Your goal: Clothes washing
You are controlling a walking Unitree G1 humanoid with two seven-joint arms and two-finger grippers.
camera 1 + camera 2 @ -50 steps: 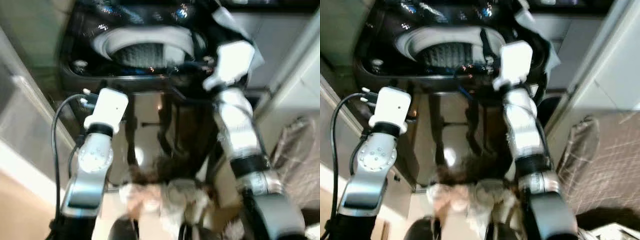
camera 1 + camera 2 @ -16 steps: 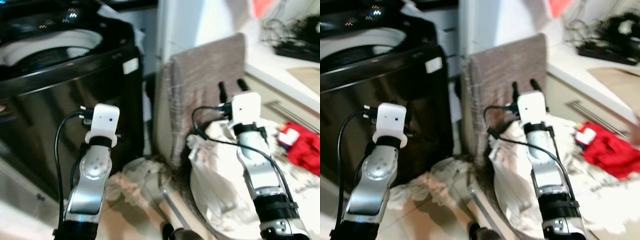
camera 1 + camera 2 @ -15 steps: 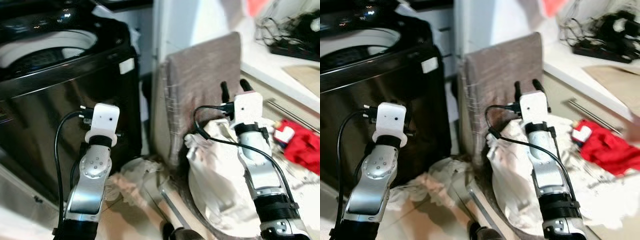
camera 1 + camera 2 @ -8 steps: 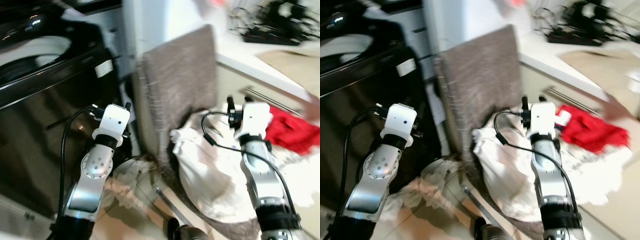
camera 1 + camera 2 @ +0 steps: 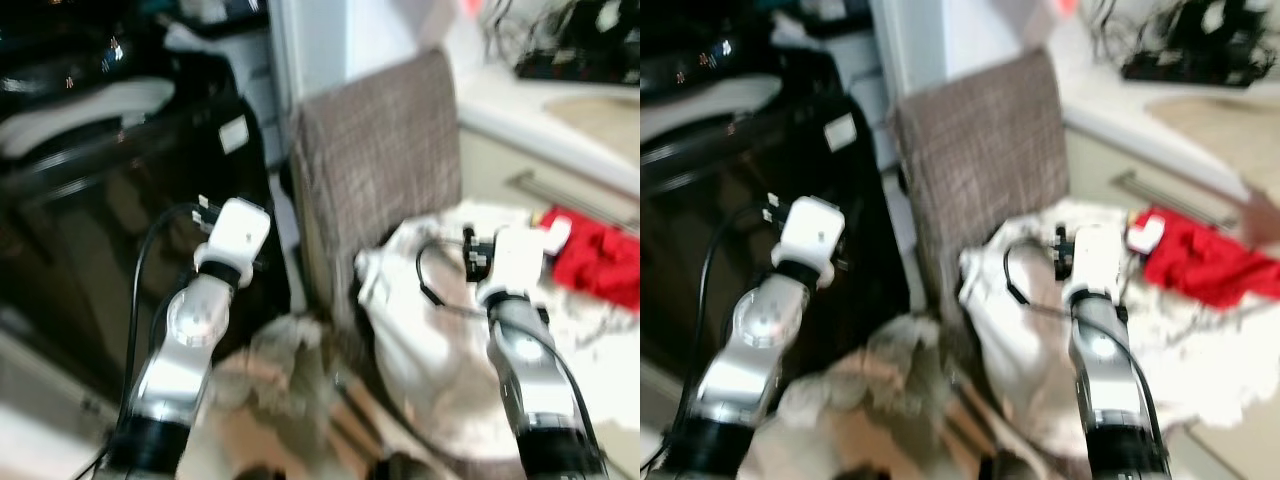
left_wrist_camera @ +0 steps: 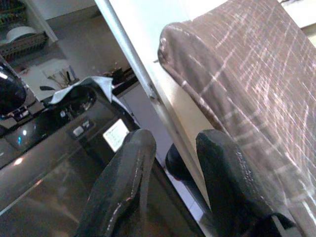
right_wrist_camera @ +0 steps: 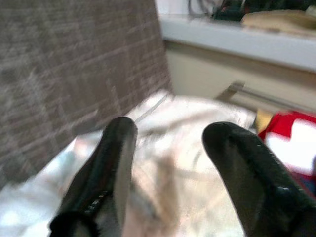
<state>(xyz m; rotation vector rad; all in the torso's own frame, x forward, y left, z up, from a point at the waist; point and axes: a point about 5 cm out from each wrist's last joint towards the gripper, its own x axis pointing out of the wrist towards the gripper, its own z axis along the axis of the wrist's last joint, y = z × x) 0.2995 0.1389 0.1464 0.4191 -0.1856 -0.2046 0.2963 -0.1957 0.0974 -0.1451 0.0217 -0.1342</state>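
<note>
Just beyond the open right tool (image 7: 170, 148), white laundry (image 7: 197, 168).

Below my arms, the floor (image 5: 60, 455) at the frame's bottom carries a crumpled pale cloth (image 5: 280, 375) at lower center, a black washing machine (image 5: 110, 230) at left, and white laundry (image 5: 430, 330) heaped lower right.

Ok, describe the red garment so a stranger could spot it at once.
Start at the black washing machine and go right, past the upright brown checked cushion. Beyond it lies a heap of white laundry. The red garment lies at its right edge, the only bright red piece there.
</note>
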